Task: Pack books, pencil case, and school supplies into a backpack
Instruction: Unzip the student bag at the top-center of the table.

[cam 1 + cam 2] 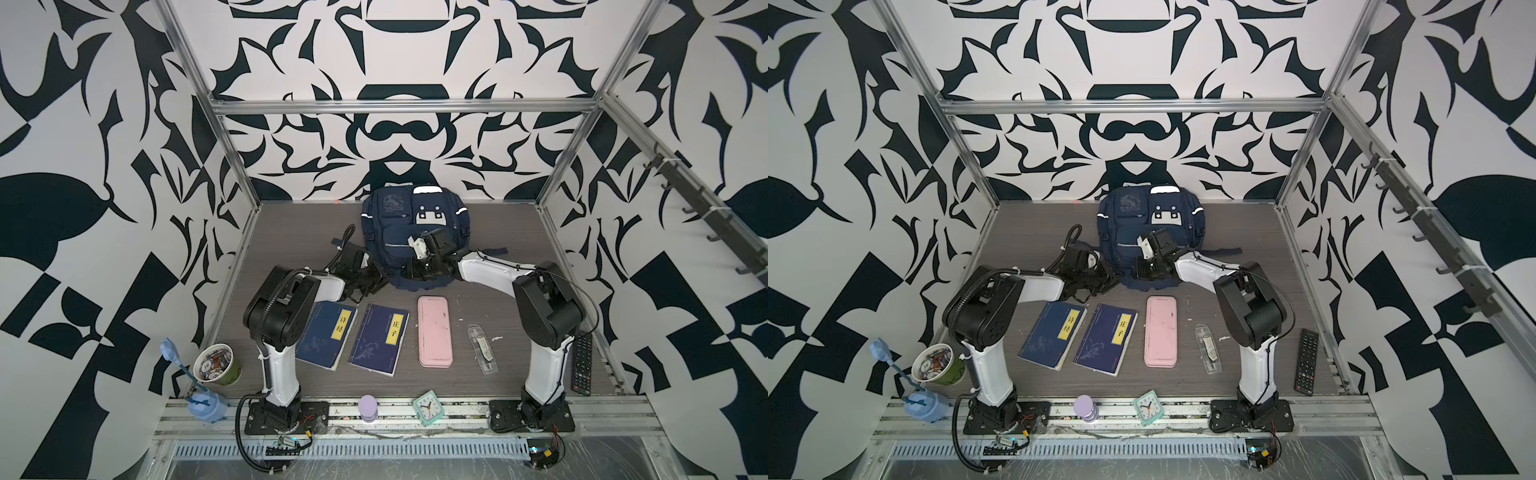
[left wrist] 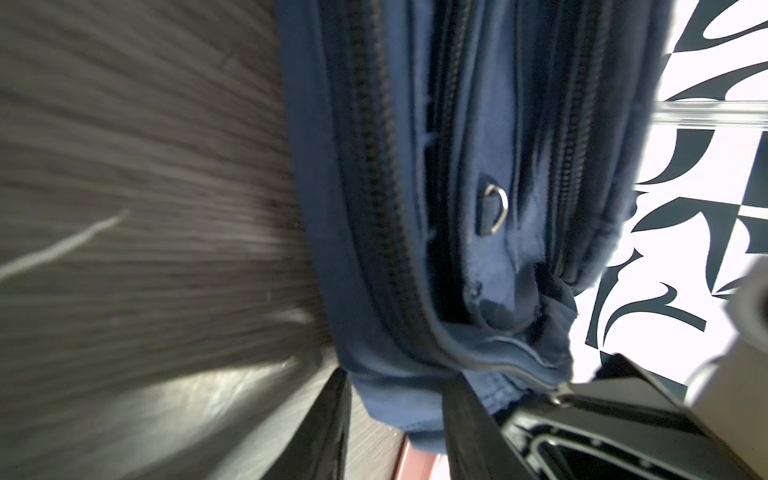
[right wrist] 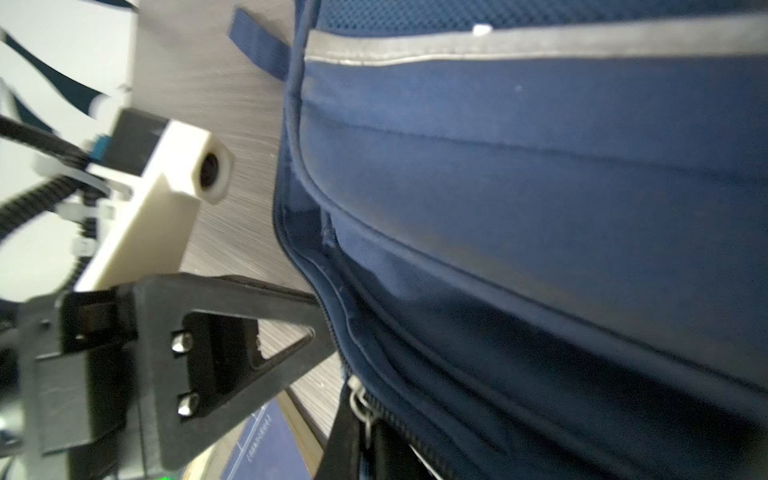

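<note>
Backpack [image 1: 388, 220] lies upper centre on the tabletop [image 1: 291, 249]; one zip gapes, its inside dark. Both arms bend inward, elbows raised, to its near edge. The left tool [image 2: 397, 382] stands part open astride the hem, and the right tool [image 3: 365, 436] is closed on the zip pull [image 3: 358, 399]. In a row below lie the books [image 1: 326, 340], labelled 诗经 and 庄子, the pink pencil case [image 1: 435, 330] and the clear supplies packet [image 1: 482, 349].

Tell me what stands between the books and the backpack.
The left end effector and right end effector both sit at the near edge of the backpack, between it and the books; nothing else intervenes.
</note>
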Tool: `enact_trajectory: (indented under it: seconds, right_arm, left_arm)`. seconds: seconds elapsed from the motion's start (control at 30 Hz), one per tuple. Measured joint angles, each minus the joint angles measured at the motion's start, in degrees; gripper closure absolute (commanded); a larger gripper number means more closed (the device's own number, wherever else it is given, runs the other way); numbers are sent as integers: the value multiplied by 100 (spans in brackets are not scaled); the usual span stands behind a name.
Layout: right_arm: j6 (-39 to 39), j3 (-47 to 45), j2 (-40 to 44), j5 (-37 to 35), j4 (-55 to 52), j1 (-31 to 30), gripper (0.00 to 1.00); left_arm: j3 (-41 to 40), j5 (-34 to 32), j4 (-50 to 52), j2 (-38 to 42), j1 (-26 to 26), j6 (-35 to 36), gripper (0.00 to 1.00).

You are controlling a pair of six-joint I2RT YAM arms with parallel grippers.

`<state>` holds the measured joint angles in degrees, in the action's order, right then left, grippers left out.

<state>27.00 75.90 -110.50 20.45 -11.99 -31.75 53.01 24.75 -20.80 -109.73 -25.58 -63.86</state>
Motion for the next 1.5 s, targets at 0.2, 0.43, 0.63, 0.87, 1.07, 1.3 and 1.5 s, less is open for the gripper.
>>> enact_trajectory:
  seconds: [0.2, 0.43, 0.63, 0.87, 1.07, 1.3, 1.5]
  right_arm:
    - [-551, 516, 0, -737, -1097, -181, 100]
    - [-1156, 1088, -72, -1556, -2157, -387, 100]
    - [-1740, 1786, -431, -2675, -2999, -828, 100]
    - [-2153, 2378, -828, -3757, -3731, -1228, 100]
    - [-2271, 2723, -946, -3897, -4188, -1325, 100]
    - [-2105, 2791, -944, -2999, -4330, -1156, 100]
    - [-1674, 2492, -809, -1991, -3976, -925, 100]
  left_arm:
    - [146, 101, 122, -111, -13, 50, 62]
    - [297, 94, 485, -146, -52, 199, 62]
    - [317, 61, 584, -164, -48, 240, 62]
    - [391, 74, 625, -210, -55, 245, 62]
    - [472, 81, 643, -260, -83, 247, 61]
    - [592, 81, 702, -328, -138, 240, 61]
    - [603, 79, 715, -332, -153, 236, 61]
